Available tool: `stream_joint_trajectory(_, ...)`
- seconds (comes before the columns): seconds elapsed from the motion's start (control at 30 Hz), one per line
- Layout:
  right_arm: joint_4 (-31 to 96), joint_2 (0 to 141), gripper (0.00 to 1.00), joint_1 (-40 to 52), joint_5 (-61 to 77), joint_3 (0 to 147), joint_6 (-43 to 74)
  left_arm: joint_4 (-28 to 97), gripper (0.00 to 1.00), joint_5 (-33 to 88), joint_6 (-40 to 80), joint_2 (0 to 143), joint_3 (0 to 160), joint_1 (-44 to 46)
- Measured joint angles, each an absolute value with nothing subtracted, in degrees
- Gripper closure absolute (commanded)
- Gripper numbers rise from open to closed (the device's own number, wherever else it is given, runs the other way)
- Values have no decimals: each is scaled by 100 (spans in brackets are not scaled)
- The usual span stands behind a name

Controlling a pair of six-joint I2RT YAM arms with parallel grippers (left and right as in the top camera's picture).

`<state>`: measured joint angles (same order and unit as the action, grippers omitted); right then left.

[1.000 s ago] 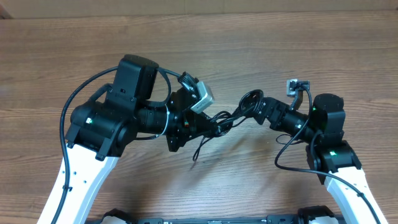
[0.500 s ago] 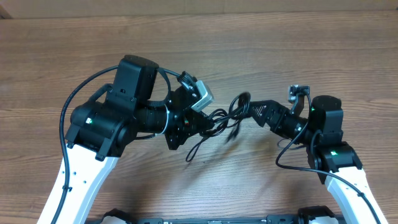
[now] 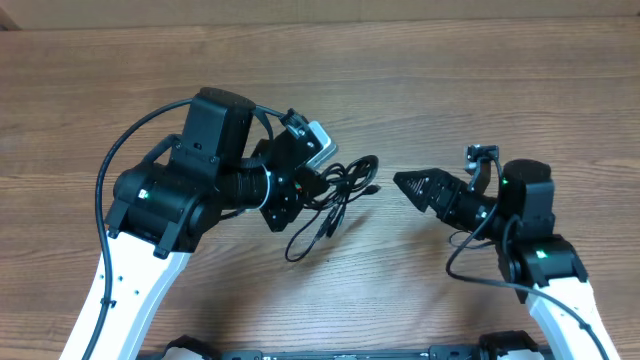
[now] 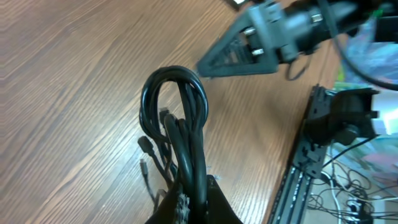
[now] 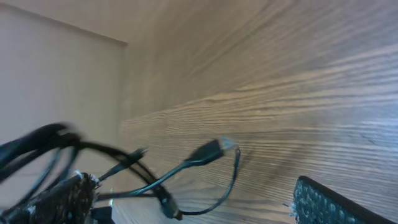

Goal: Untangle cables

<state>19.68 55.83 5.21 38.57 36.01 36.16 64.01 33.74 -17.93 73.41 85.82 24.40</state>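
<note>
The cables are a bunch of thin black cords, and my left gripper is shut on them left of the table's middle. In the left wrist view a tight loop of the cables stands up out of the shut fingers, with small plug ends dangling at the left. One slack loop hangs down toward the front. My right gripper is open, a short gap to the right of the bunch, and touches nothing. From the right wrist a plug end and loose cords show ahead of the wide-apart pads.
Bare wooden table lies behind and on both sides of the arms. Thick black arm wires curve along each arm. A black rail with stray wires runs along the table's front edge.
My right gripper has moved slightly toward the front, away from the bunch it was touching. The left gripper has swung the cables left, and the slack loop now hangs lower.
</note>
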Motion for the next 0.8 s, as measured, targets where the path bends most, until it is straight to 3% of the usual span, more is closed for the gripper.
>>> stream_joint_trajectory(0.47,1688,4200,0,519,4473,3835,3612,5992,96,3774,-1623,7338,8582,2440)
stream_joint_trajectory(0.8,1658,4200,0,508,5988,3846,1962,6125,96,4692,-1619,7341,8582,2440)
